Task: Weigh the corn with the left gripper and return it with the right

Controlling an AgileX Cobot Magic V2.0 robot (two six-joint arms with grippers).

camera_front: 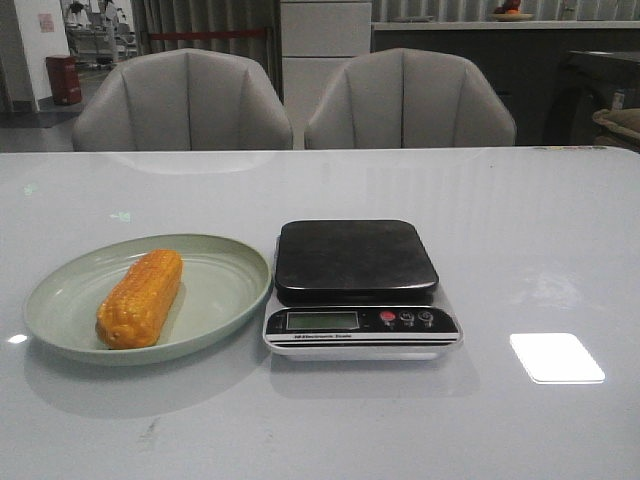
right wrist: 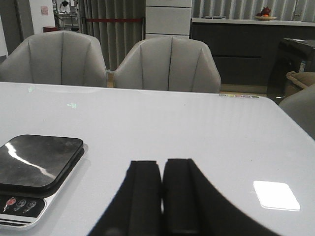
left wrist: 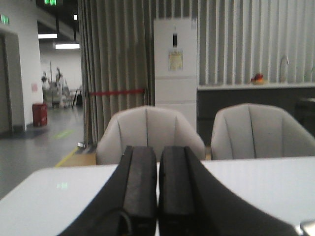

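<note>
The orange-yellow corn (camera_front: 141, 298) lies on a pale green plate (camera_front: 225, 285) at the front left of the table. A kitchen scale (camera_front: 356, 262) with a bare black platform stands right beside the plate; it also shows in the right wrist view (right wrist: 38, 161). Neither arm shows in the front view. My left gripper (left wrist: 158, 152) is shut and empty, high over the table and pointing at the chairs. My right gripper (right wrist: 162, 167) is shut and empty, to the right of the scale above the table.
Two grey chairs (camera_front: 185, 100) (camera_front: 408, 100) stand behind the table's far edge. A bright reflection patch (camera_front: 556, 357) lies on the table right of the scale. A dark counter stands at the far right.
</note>
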